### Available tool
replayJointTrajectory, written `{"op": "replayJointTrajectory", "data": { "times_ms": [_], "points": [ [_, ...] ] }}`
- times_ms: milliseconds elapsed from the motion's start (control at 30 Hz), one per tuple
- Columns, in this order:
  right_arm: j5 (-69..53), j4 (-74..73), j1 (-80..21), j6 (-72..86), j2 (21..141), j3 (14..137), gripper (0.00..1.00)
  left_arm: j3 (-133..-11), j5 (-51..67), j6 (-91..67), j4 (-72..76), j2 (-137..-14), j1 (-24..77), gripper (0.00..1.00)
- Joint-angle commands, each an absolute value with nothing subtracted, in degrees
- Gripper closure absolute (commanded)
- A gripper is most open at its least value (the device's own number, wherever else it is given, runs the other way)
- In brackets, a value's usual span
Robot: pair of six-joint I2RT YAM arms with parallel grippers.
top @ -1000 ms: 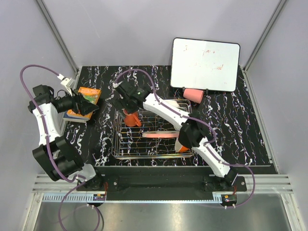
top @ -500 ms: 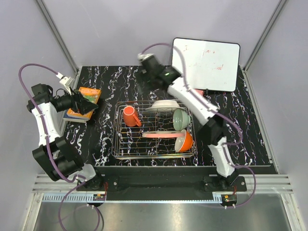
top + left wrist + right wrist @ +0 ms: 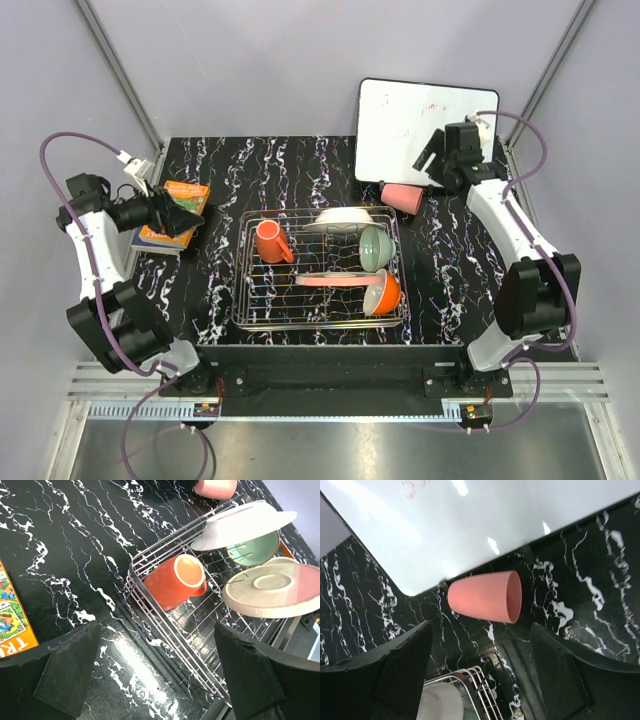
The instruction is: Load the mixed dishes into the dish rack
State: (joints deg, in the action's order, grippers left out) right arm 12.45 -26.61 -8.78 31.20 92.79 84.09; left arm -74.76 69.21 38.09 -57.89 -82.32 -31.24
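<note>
Five of six dishes sit in the rack [image 3: 250,312] — mug [image 3: 270,242], white plate [image 3: 340,216], green bowl [image 3: 376,247], pink plate [image 3: 330,281], orange bowl [image 3: 384,293]. Left to load: the cup [image 3: 485,598], on its side beside the whiteboard [image 3: 400,120], outside the rack. Right gripper [image 3: 481,630] hovers over it, fingers wide, empty — left gripper [image 3: 187,221] likewise.

1. Left arm folds up from its base, elbow raised at the far left, forearm reaching rightward.
2. Left gripper [image 3: 186,221] points right, jaws spread wide.
3. Right arm stretches far back along the right side.
4. Right gripper [image 3: 428,160] angles down-left, jaws wide apart.
</note>
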Motion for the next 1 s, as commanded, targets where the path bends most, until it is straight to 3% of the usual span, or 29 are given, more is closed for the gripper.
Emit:
{"op": "replayJointTrajectory", "data": {
  "times_ms": [0, 367, 600, 767, 867, 967],
  "points": [
    [8.27, -18.74, -7.74, 36.3, 94.56, 77.89, 0.17, -76.55, 69.97, 37.27, -57.74, -82.79, -30.85, 0.01],
    [2.03, -11.87, -5.1, 38.05, 99.31, 72.33, 0.17, -74.52, 62.58, 34.29, -58.27, -81.47, -30.5, 0.01],
    [-7.37, -5.19, -4.75, 39.11, 104.85, 73.12, 0.19, -82.17, 62.49, 41.12, -74.42, -87.89, -30.58, 0.01],
    [-9.14, -3.78, -4.57, 40.08, 108.54, 74.18, 0.2, -82.18, 60.21, 44.38, -76.64, -87.02, -31.2, 0.01],
    [-10.45, -2.2, -4.48, 40.95, 109.6, 73.92, 0.26, -80.43, 57.58, 41.94, -72.54, -84.3, -31.38, 0.01],
    [-13.35, -0.44, -4.48, 42.97, 110.47, 72.95, 0.4, -77.18, 51.96, 37.71, -66.39, -80.52, -31.29, 0.01]
  ]
}}
